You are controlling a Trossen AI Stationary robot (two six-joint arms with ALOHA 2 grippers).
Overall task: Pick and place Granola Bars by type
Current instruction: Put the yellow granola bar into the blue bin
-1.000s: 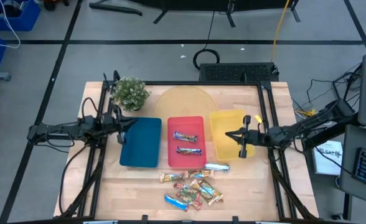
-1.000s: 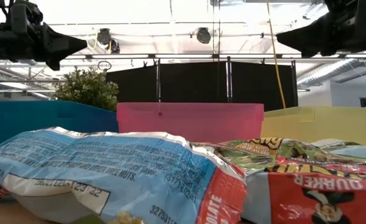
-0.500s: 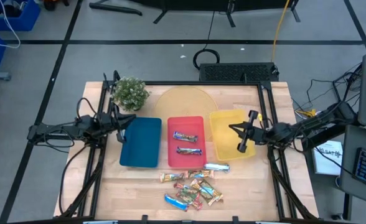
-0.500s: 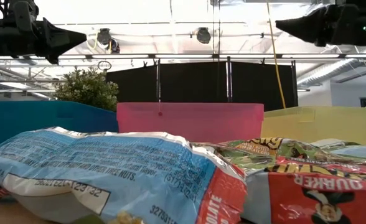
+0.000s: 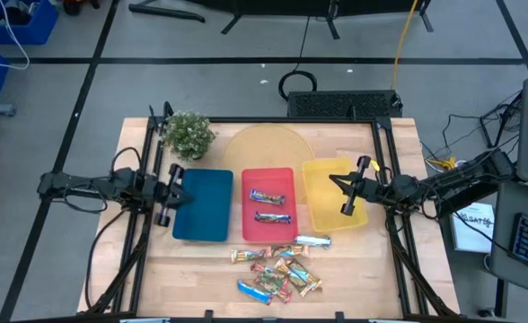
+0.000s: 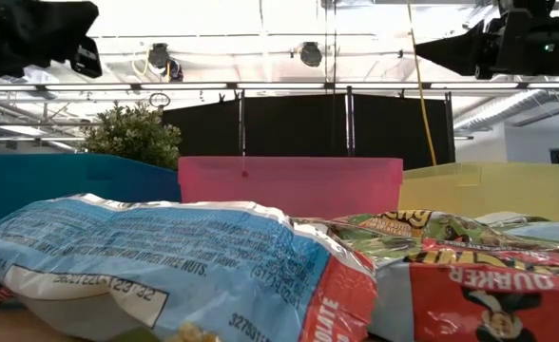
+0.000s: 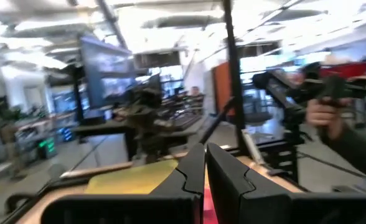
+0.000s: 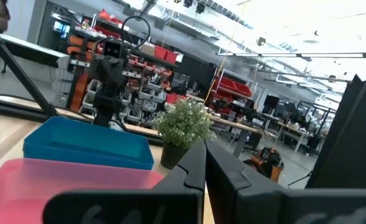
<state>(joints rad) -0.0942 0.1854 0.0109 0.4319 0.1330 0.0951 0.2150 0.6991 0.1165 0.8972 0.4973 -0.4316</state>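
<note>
Two robot arms hang above a wooden table (image 5: pixel 192 260) with their fingers pressed together on nothing; the left gripper (image 5: pixel 167 194) sits over the outer edge of the blue tray (image 5: pixel 203 205), the right gripper (image 5: pixel 352 187) over the outer side of the yellow tray (image 5: pixel 322 193), each raised clear of the trays as the low view shows them high against the ceiling lights. Between the two grippers lies the red tray (image 5: pixel 268 235), holding two dark-wrapped bars (image 5: pixel 268 196) side by side, apart from each other; nearer the table's front edge, well away from both grippers, a loose heap of granola bars (image 5: pixel 277 272) rests on the bare wood, with a silver-wrapped bar (image 5: pixel 312 240) at its edge closest to the right gripper, just beside the front of the yellow tray; behind the left gripper, at the table's far corner, stands a small potted plant (image 5: pixel 188 134); the left wrist view catches a person's hand (image 7: pixel 326 111) in the room beyond.
</note>
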